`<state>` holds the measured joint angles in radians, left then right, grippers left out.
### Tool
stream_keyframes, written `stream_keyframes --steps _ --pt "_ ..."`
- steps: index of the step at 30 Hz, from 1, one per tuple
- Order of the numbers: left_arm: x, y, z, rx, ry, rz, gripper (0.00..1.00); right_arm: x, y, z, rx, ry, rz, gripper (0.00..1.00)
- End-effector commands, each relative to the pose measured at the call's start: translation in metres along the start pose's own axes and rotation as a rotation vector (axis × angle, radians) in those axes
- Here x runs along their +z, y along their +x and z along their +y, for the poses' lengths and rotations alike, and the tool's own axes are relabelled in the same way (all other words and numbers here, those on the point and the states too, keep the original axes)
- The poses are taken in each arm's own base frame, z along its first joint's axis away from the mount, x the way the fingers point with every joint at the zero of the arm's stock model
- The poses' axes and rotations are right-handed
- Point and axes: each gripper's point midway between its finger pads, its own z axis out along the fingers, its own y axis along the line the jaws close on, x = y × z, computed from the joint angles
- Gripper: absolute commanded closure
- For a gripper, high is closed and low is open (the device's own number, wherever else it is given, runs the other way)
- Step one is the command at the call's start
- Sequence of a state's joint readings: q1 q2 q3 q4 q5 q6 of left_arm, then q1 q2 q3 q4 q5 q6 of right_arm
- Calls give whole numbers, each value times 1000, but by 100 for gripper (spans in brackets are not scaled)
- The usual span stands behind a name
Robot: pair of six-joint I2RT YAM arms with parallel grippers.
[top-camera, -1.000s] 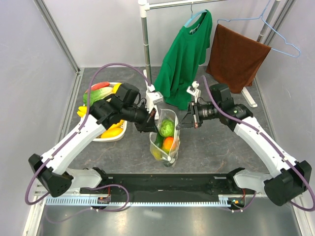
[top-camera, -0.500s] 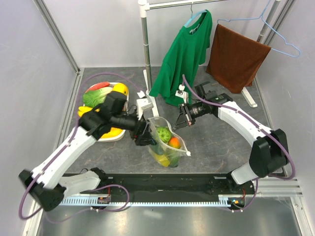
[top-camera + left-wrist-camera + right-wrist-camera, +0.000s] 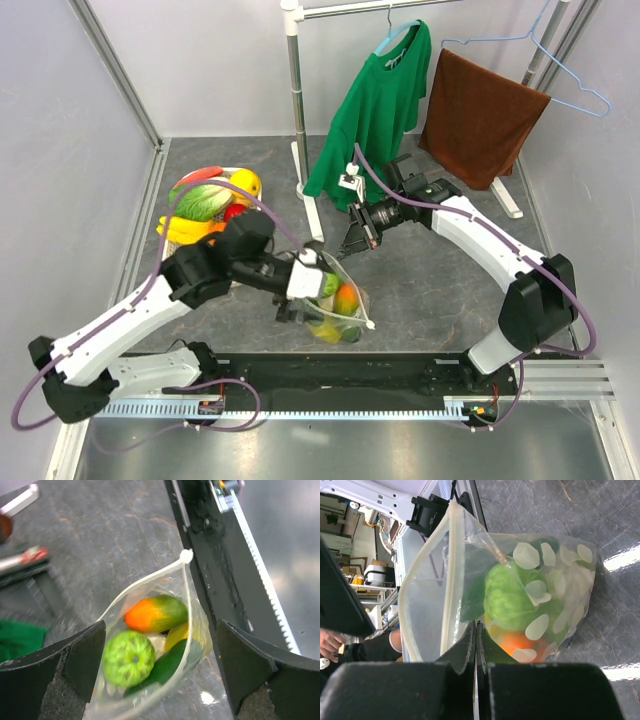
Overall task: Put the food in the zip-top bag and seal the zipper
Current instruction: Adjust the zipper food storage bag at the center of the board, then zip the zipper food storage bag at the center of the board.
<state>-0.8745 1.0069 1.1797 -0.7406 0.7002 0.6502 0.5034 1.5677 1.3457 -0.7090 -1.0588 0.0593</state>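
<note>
The zip-top bag (image 3: 338,306) lies on the grey table with its mouth gaping and its zipper (image 3: 451,570) unsealed; a white slider (image 3: 186,556) sits at one end. Inside it are a ribbed green fruit (image 3: 129,657), an orange-green mango (image 3: 156,612) and a dark cucumber (image 3: 170,665). My left gripper (image 3: 300,290) is open, with its fingers (image 3: 75,665) standing on either side of the bag. My right gripper (image 3: 352,240) is shut just beyond the bag's far end, and I see nothing between its tips. More food, including a cabbage (image 3: 205,203), lies in the white tray (image 3: 176,190).
A green shirt (image 3: 375,110) and a brown towel (image 3: 480,115) hang from a white rack (image 3: 295,100) at the back. A black rail (image 3: 340,370) runs along the near edge, close to the bag. Side walls close in the table.
My left gripper has opened and let go of the bag, dropping nearer to the rail. The bag is still on the table, tilted. The right arm swung left and back.
</note>
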Motion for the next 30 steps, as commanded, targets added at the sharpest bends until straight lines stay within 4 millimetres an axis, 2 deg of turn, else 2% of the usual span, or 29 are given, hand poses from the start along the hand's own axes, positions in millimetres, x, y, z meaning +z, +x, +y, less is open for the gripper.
stream_keyframes --steps 1,3,5,6,9,15,20,26,29,30 --pt "25 -1 1 229 -17 36 3 5 -10 2 -43 -25 -9 100" --pt "45 7 -10 259 31 76 3 6 -6 0 -31 -23 -5 100" --pt "57 15 -11 288 30 119 2 5 -4 1 -32 -22 -5 100" --pt "63 12 -17 314 48 112 1 4 -2 1 -30 -18 -6 100" --pt "77 10 -20 351 40 120 0 3 2 1 -13 -11 -6 100" --pt "88 8 -10 453 -8 143 0 6 23 1 39 -32 1 100" --pt "100 26 -7 481 24 233 2 5 26 5 55 -48 0 100" --pt "104 43 -10 502 79 306 11 15 31 14 54 -47 23 100" --pt "101 44 -7 505 71 327 22 19 33 18 71 -65 22 100" --pt "99 44 -7 510 71 332 28 19 33 18 70 -68 21 100"
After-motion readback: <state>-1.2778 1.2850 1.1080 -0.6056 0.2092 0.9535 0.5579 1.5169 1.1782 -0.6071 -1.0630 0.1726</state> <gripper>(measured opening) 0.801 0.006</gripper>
